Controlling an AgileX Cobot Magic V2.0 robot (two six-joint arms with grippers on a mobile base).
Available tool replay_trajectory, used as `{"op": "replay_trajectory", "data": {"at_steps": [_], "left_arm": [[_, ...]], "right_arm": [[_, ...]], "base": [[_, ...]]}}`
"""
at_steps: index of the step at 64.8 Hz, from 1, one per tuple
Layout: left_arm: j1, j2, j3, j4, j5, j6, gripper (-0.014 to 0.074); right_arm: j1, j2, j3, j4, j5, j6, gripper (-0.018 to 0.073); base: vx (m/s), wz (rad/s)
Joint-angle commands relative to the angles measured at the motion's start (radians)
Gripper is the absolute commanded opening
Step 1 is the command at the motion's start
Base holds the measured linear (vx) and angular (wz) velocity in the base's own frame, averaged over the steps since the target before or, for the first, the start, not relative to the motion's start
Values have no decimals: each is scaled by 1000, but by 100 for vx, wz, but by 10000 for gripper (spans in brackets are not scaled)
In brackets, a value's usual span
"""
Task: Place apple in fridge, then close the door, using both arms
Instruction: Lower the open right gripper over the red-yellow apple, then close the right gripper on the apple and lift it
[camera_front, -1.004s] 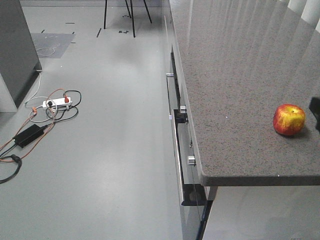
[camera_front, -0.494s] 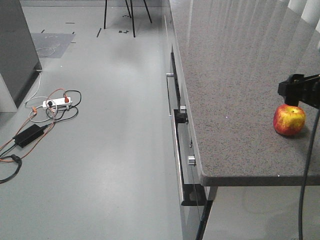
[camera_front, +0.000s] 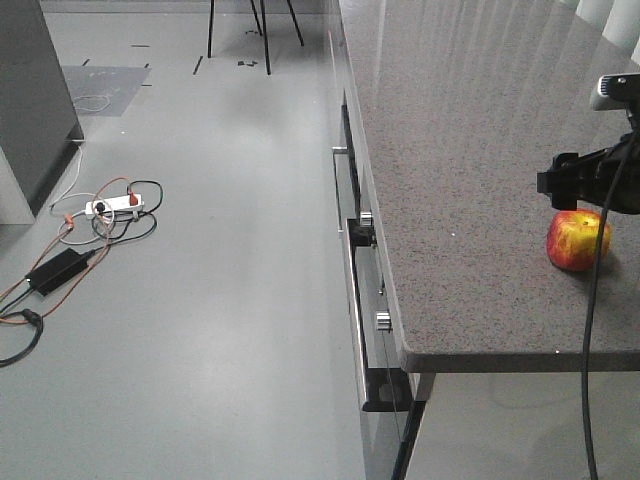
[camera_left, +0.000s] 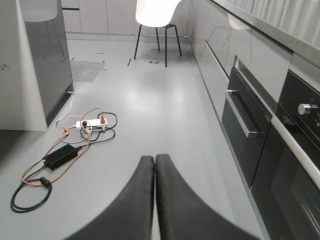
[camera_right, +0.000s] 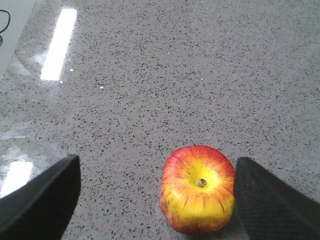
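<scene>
Since the frame half a second ago, the right gripper (camera_front: 582, 182) has shifted slightly toward 9 o'clock above the apple (camera_front: 577, 240); the apple has not moved.

Front view: we find the apple resting on the speckled counter (camera_front: 470, 150) near its front edge, at 3 o'clock in the frame. The gripper hangs just above it, apart from it, with a black cable (camera_front: 590, 350) trailing down.

Left wrist view: the left gripper (camera_left: 154, 158) has its fingers pressed together and faces the grey floor (camera_left: 150, 90), with the built-in oven (camera_left: 250, 130) at 3 o'clock. No apple shows here, so we judge the right arm the nearer one.

Right wrist view: the right gripper (camera_right: 157, 162) stands spread wide. The apple (camera_right: 199, 189) sits between the fingers (camera_right: 45, 200), at 5 o'clock from frame centre and closer to the finger at 3 o'clock. Its stem pit faces the camera, so its axis stands roughly upright. We judge a small correction toward 3 o'clock necessary before descent.

We read no brand, label or writing in any view.
</scene>
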Motion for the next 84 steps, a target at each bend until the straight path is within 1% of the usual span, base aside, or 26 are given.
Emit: {"op": "replay_trajectory", "data": {"at_steps": [1,6,13,23,29,37,41,57,66,84], "left_arm": [[-8,-13,21,-4,-78,-6,-6],[-8,-13,21,-4,-78,-6,-6],[-8,-13,21,-4,-78,-6,-6],[-8,-13,21,-4,-78,-6,-6],[-8,-13,21,-4,-78,-6,-6],[-8,-13,21,-4,-78,-6,-6],[-8,-13,21,-4,-78,-6,-6],[-8,-13,21,-4,-78,-6,-6],[-8,-13,21,-4,-78,-6,-6],[-8,-13,21,-4,-78,-6,-6]], "right_arm": [[-6,-14,-43,-13,-44,21,593],[-6,-2,-45,-13,-46,41,593],[-9,10,-46,-13,-51,41,593],[-62,16,-47,-9,-42,88,593],[-88,16,-47,-13,-39,79,593],[-86,16,-47,-23,-38,31,593],[-84,16,-47,-11,-39,19,593],[-85,59,-47,-4,2,14,593],[-83,93,-47,20,24,9,593],[-83,134,-47,21,5,4,593]], "base": [[0,0],[0,0],[0,0],[0,0],[0,0],[0,0],[0,0],[0,0],[0,0],[0,0]]}}
